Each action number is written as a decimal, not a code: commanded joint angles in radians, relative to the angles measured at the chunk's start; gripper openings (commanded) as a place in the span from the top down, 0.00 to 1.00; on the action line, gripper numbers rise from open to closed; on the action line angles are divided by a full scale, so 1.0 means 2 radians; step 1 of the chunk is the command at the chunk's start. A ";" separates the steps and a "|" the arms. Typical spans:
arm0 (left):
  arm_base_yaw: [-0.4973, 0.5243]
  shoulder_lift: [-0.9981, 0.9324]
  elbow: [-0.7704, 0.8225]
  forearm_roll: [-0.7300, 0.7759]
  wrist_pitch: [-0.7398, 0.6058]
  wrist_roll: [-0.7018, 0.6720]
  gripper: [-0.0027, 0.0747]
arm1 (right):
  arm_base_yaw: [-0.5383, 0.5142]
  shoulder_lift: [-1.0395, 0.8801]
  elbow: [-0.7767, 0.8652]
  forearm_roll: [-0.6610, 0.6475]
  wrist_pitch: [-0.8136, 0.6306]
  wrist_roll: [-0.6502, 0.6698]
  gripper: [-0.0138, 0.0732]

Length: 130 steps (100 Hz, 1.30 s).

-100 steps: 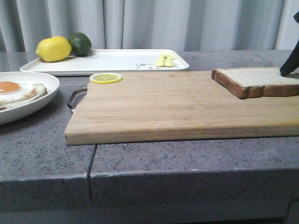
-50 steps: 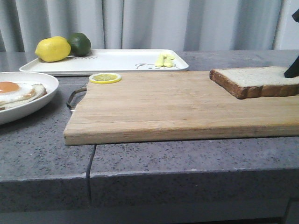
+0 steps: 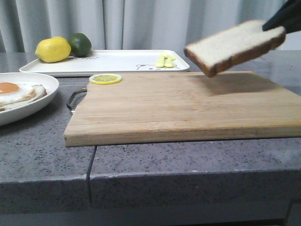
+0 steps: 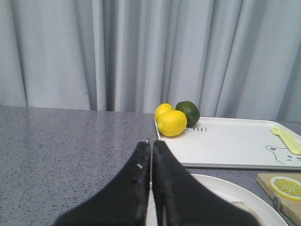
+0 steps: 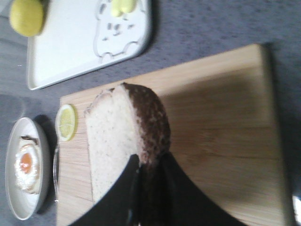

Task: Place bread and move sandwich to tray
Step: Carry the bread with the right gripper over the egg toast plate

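Note:
My right gripper (image 3: 278, 22) is shut on the bread (image 3: 233, 46) at its crust edge and holds the slice tilted in the air above the wooden cutting board (image 3: 178, 106). In the right wrist view the bread (image 5: 113, 141) hangs from the gripper (image 5: 149, 162) over the board. A white plate (image 3: 40, 101) at the left holds a fried egg on bread (image 3: 19, 92), with no top slice. The white tray (image 3: 117, 61) lies at the back. My left gripper (image 4: 152, 143) is shut and empty above the plate's rim (image 4: 221, 181).
A lemon (image 3: 53, 49) and a lime (image 3: 80, 43) sit on the tray's left end, small yellow utensils (image 3: 165, 60) on its right end. A lemon slice (image 3: 105, 78) lies on the board's back left corner. The counter's front edge runs below the board.
My right gripper has lifted the bread off the right end of the board and carried it up and to the left. The left side has not changed.

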 commanded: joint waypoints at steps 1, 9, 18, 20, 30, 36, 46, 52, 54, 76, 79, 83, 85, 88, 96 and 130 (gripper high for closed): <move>-0.002 0.009 -0.019 -0.003 -0.038 -0.004 0.99 | 0.029 -0.025 -0.016 0.085 0.013 -0.020 0.91; -0.002 0.009 -0.019 -0.003 -0.038 -0.004 0.99 | 0.068 -0.025 -0.016 0.120 0.002 -0.028 0.91; -0.002 0.009 -0.019 -0.003 -0.038 -0.004 0.99 | 0.115 -0.025 -0.016 0.153 -0.028 -0.037 0.91; -0.002 0.009 -0.019 -0.003 -0.038 -0.004 0.99 | 0.123 -0.025 -0.016 0.158 -0.034 -0.037 0.91; -0.002 0.009 -0.019 -0.003 -0.038 -0.004 0.99 | 0.183 -0.025 -0.016 0.184 -0.076 -0.049 0.91; -0.002 0.009 -0.019 -0.003 -0.038 -0.004 0.99 | 0.215 -0.025 -0.016 0.198 -0.099 -0.058 0.91; -0.002 0.009 -0.019 -0.003 -0.039 -0.004 0.99 | 0.267 -0.019 -0.016 0.226 -0.146 -0.069 0.91; -0.002 0.009 -0.019 -0.003 -0.039 -0.004 0.99 | 0.290 -0.012 -0.016 0.240 -0.170 -0.077 0.91; -0.002 0.009 -0.019 -0.003 -0.039 -0.004 0.99 | 0.297 -0.008 -0.017 0.246 -0.176 -0.081 0.91; -0.002 0.009 -0.019 -0.003 -0.039 -0.004 0.99 | 0.364 0.038 -0.017 0.327 -0.205 -0.127 0.91; -0.002 0.009 -0.019 -0.003 -0.039 -0.004 0.99 | 0.375 0.045 -0.017 0.341 -0.210 -0.135 0.91; -0.002 0.009 -0.019 -0.003 -0.039 -0.004 0.99 | 0.385 0.053 -0.019 0.363 -0.215 -0.148 0.91; -0.002 0.009 -0.019 -0.003 -0.039 -0.004 0.99 | 0.391 0.058 -0.021 0.372 -0.219 -0.152 0.91; -0.002 0.009 -0.019 -0.004 -0.039 -0.004 0.99 | 0.399 0.064 -0.024 0.383 -0.224 -0.163 0.91; -0.002 0.009 -0.019 -0.005 -0.039 -0.004 0.99 | 0.420 0.084 -0.037 0.406 -0.236 -0.181 0.91; -0.002 0.009 -0.019 -0.007 -0.039 -0.004 0.99 | 0.454 0.149 -0.110 0.408 -0.245 -0.194 0.85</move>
